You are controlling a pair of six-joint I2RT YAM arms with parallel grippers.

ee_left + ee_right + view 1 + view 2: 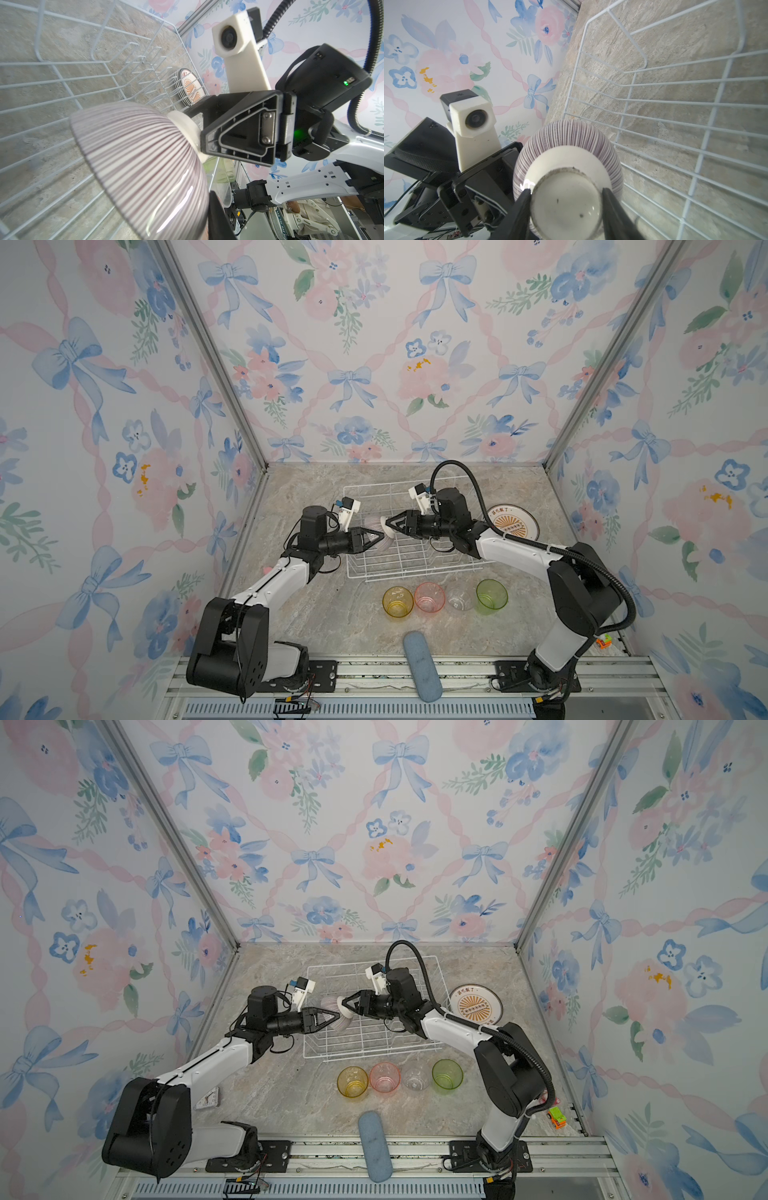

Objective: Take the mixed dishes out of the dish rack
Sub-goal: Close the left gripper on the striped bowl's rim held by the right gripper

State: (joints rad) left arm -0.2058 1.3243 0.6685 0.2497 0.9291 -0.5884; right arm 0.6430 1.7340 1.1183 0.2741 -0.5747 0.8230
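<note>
The striped bowl (374, 526) (332, 1006) hangs on its side above the left part of the white wire dish rack (415, 574) (374, 1057). My right gripper (388, 524) (566, 199) is shut on the bowl's white foot (566, 209), one finger on each side. From the left, my left gripper (381, 536) meets the bowl's rim. One of its fingers (217, 212) lies against the bowl's outer wall (135, 155); the other is hidden by the bowl. Yellow (397, 602), pink (429, 597), clear (460, 598) and green (491, 596) tumblers stand upright on the table before the rack. A stack of plates (517, 522) (189, 87) lies right of it.
A blue-grey oblong pad (422, 666) lies at the table's front edge, half over the rail. A small white clock (208, 1098) sits at the front left behind my left arm. A small orange and green toy (557, 1117) lies at the front right. Flowered walls close three sides.
</note>
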